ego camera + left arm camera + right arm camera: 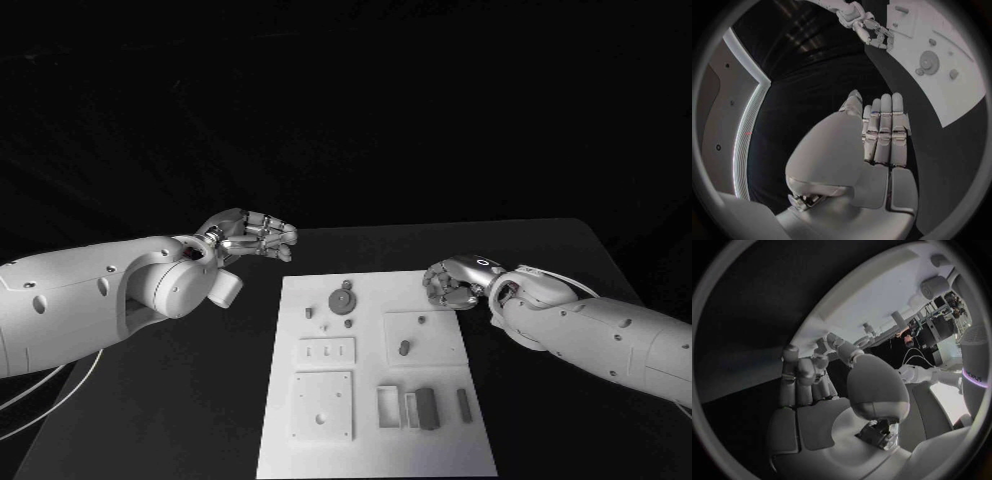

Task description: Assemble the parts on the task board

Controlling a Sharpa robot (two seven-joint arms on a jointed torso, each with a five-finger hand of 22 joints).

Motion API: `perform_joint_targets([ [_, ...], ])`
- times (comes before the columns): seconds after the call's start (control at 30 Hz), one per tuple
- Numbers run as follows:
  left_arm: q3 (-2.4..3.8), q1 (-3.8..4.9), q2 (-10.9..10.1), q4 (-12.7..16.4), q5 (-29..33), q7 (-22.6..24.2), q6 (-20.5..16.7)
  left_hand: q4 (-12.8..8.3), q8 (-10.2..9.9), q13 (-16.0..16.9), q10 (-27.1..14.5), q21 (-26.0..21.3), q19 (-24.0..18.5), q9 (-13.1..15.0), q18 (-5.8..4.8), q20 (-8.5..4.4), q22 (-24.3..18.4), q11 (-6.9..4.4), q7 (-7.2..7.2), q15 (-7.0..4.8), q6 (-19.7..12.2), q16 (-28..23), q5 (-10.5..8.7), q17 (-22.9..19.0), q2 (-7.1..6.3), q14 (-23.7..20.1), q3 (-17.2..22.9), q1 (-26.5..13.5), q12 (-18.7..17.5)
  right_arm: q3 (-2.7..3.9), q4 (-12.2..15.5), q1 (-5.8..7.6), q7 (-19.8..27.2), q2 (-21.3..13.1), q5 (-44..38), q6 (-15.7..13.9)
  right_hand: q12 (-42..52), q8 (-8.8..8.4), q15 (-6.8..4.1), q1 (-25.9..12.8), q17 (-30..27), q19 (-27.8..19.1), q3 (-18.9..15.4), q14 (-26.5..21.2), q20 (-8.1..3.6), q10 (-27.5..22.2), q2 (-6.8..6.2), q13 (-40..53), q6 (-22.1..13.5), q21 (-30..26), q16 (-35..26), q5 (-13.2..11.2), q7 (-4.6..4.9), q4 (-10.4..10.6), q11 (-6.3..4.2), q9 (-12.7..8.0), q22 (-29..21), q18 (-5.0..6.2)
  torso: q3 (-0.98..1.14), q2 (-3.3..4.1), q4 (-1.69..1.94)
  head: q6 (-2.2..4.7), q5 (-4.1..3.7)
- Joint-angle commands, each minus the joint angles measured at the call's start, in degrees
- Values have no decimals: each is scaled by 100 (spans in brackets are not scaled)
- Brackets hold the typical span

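Nearest to me on the white rectangular task board (375, 440), along its near end, sit a square white plate with small holes (322, 404) and, to its right, two open white boxes and a dark grey block with a thin grey bar (464, 403) beside them. A little farther up the board lies a small white plate with slots (327, 351), and to its right a square white plate carrying a short dark peg (405, 348). Beyond those, near the far end, rests a round grey gear-like disc (342, 301) with a small grey stud (309, 312) just to its left (both show again from my left wrist, the disc at (928, 62)). My right hand (456, 281) hovers at the board's far right edge, fingers curled inward with nothing visible between them, though from the head view I cannot be sure whether the fingertips touch the board. My left hand (251, 234) is off the board, above the black table (188, 400) beyond its far left corner; in the left wrist view its fingers (882, 131) lie straight, side by side, and hold nothing.
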Motion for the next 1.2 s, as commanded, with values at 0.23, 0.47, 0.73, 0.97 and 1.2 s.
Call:
perform_joint_targets([
  [0.23, 8, 9, -12, 40, -17, 42, 34, 0, -26, -6, 12, -20, -6, 6, 114, -5, 8, 27, 14, 53, -10, -33, 17, 12, -63, 2, 25, -19, -30, -1, -40, -4, -34, 28, -111, 119, 38, 16, -46, -23, -9, -10, -1, 5, -24, -79, 83, -6, 665, 28, 22, 11, 26, -26, -19, 11, 108, 93, -1, 1, 0, -23, 27],
  [0.47, 8, 9, -16, 43, -18, 39, 34, 1, -27, -6, 13, -22, -8, 7, 114, -4, 8, 27, 15, 54, -10, -37, 17, 15, -64, 1, 26, -21, -32, -1, -48, -5, -43, 38, -127, 107, 37, 26, -55, -46, -12, -15, 4, 1, -23, -79, 136, -10, 701, 30, 23, 11, 15, -22, -29, 18, 107, 93, 5, -1, 0, -34, 25],
  [0.73, 8, 9, -19, 46, -19, 37, 36, 1, -28, -6, 14, -24, -8, 8, 113, -3, 9, 27, 15, 54, -10, -41, 17, 17, -62, 1, 27, -21, -34, -1, -64, -5, -53, 39, -141, 101, 38, 33, -65, -59, -15, -18, 14, 0, -24, -77, 208, -12, 732, 34, 26, 12, 4, -24, -41, 26, 106, 93, 6, -3, 2, -34, 27],
  [0.97, 9, 9, -30, 57, -22, 34, 38, 1, -28, -6, 15, -25, -8, 8, 114, -3, 9, 27, 15, 55, -9, -43, 18, 19, -62, 1, 28, -21, -35, -1, -64, -5, -64, 36, -168, 27, 37, 56, -83, -81, -20, -31, 29, -6, -22, -78, 375, -16, 801, 41, 30, 12, -20, -34, -62, 49, 108, 93, 8, 1, 1, -42, 22],
  [1.2, 9, 9, -37, 62, -26, 29, 41, 0, -28, -5, 17, -26, -8, 9, 115, -3, 10, 26, 14, 55, -8, -46, 18, 22, -61, 2, 31, -18, -36, -1, -60, -5, -71, 38, -225, 25, 51, 142, -126, -86, -27, -47, 23, -7, -21, -50, 507, -17, 961, 55, 39, 11, -83, -72, -119, 127, 108, 93, 6, -1, 3, -50, 18],
])
